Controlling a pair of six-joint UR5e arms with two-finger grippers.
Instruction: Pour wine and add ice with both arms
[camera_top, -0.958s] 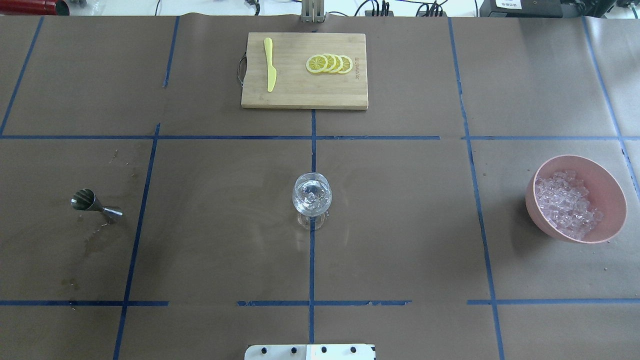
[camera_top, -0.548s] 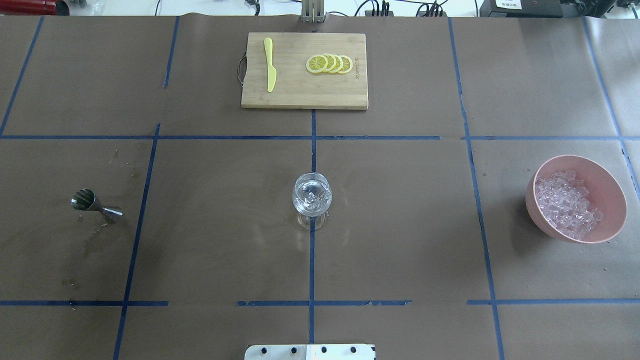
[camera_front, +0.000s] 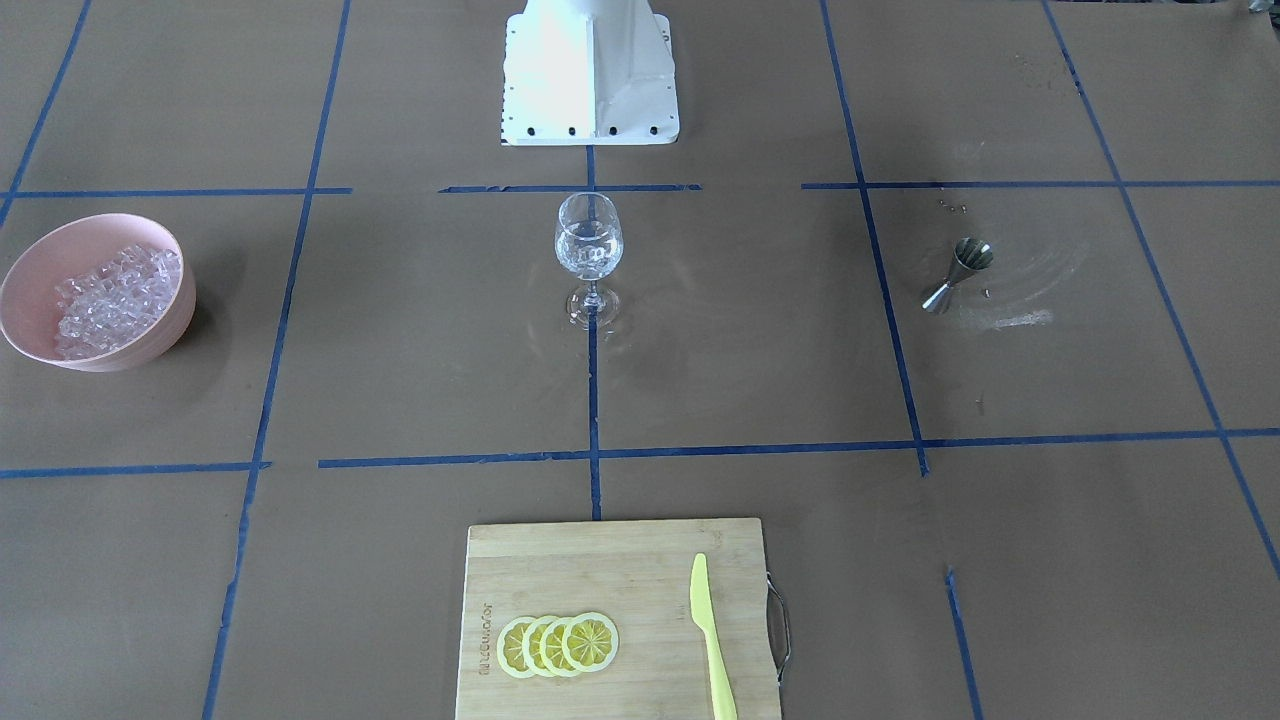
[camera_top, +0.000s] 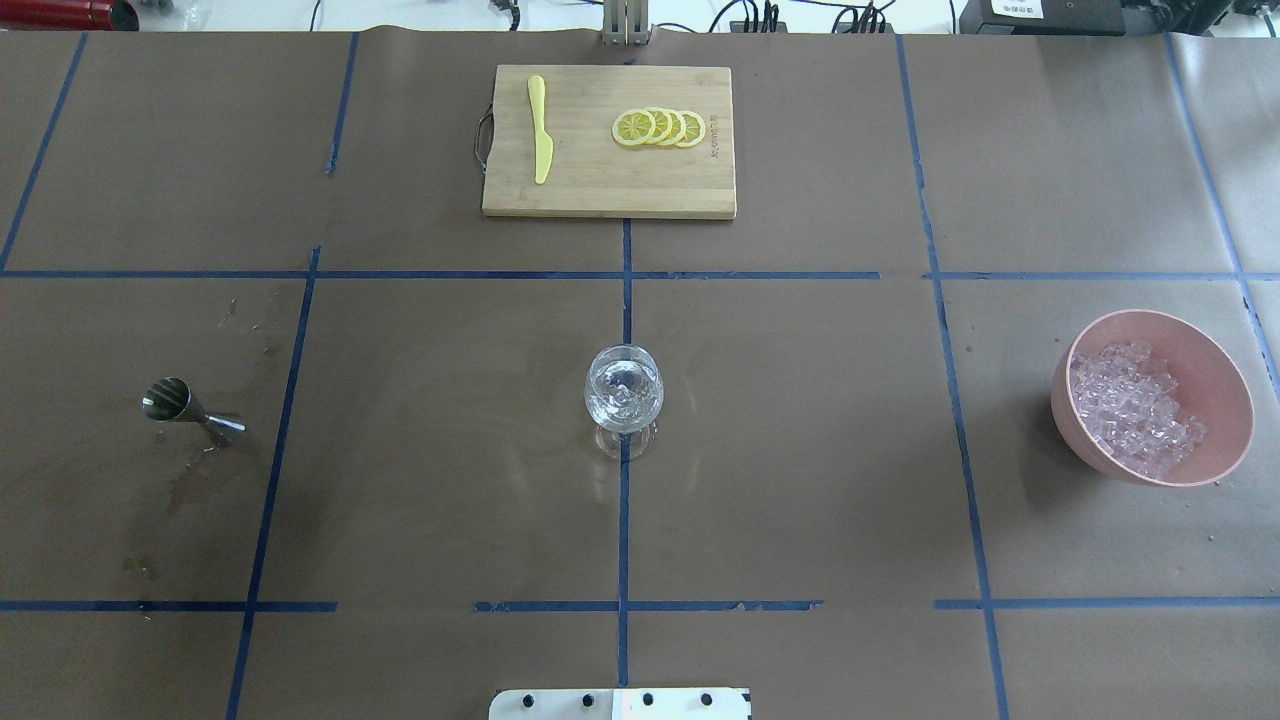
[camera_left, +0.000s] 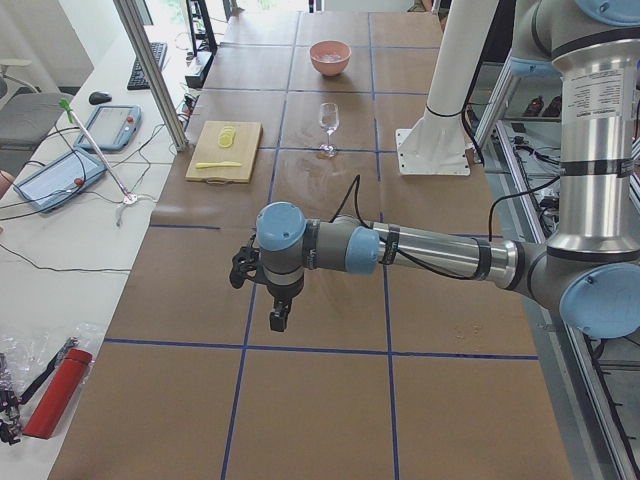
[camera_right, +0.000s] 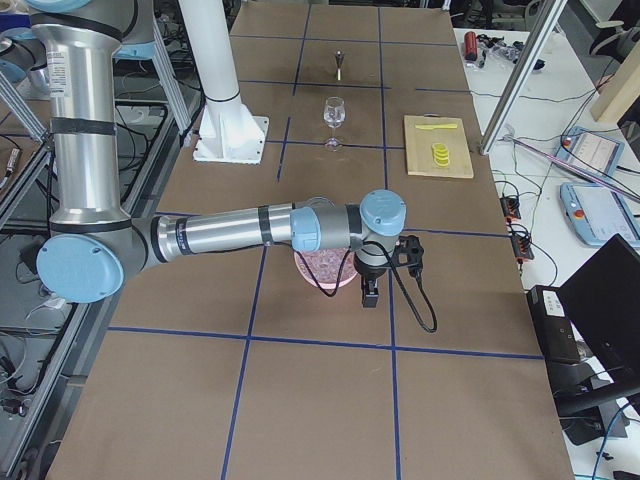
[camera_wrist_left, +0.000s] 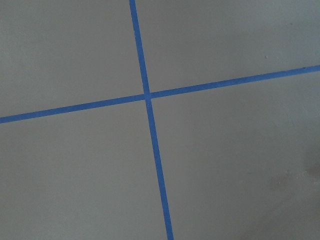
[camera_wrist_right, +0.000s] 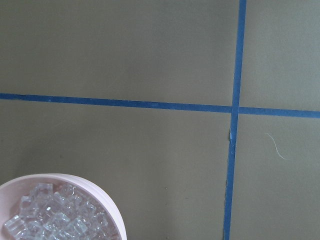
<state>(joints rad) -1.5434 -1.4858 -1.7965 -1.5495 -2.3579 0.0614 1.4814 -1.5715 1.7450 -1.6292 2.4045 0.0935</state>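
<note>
A clear wine glass (camera_top: 623, 392) stands at the table's middle with a few ice cubes inside; it also shows in the front view (camera_front: 588, 245). The ice (camera_top: 1130, 405) lies heaped in a pink bowl (camera_top: 1215, 400) at the right; the right wrist view shows the ice (camera_wrist_right: 55, 220) at its lower left. My left gripper (camera_left: 277, 322) hangs over bare table far to the left of the glass. My right gripper (camera_right: 369, 295) hangs beside the bowl (camera_right: 325, 272). Both grippers show only in side views, so I cannot tell whether they are open or shut.
A steel jigger (camera_top: 190, 410) stands left of the glass. A wooden cutting board (camera_top: 608, 190) at the far side carries lemon slices (camera_top: 658, 127) and a yellow knife (camera_top: 540, 128). The white pedestal (camera_front: 590, 70) stands in front of the glass.
</note>
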